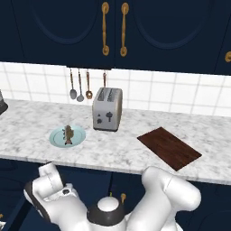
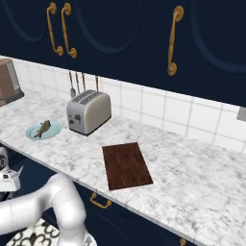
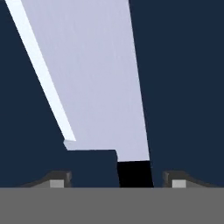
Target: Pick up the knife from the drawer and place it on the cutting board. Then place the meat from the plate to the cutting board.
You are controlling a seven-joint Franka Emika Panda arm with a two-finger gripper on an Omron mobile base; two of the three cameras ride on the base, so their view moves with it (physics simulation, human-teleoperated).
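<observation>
No readable text, label, brand or number stands on anything here (the toaster (image 1: 107,109) front carries only small dark knobs, unlettered).

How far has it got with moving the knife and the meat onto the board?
Nothing is on the cutting board yet; it lies bare on the counter. In hand: the gripper is down in the drawer, fingertips either side of the knife near its black handle, with gaps showing, so no firm grip yet. Left: lift the knife to the board, then carry the meat over from the plate.
</observation>
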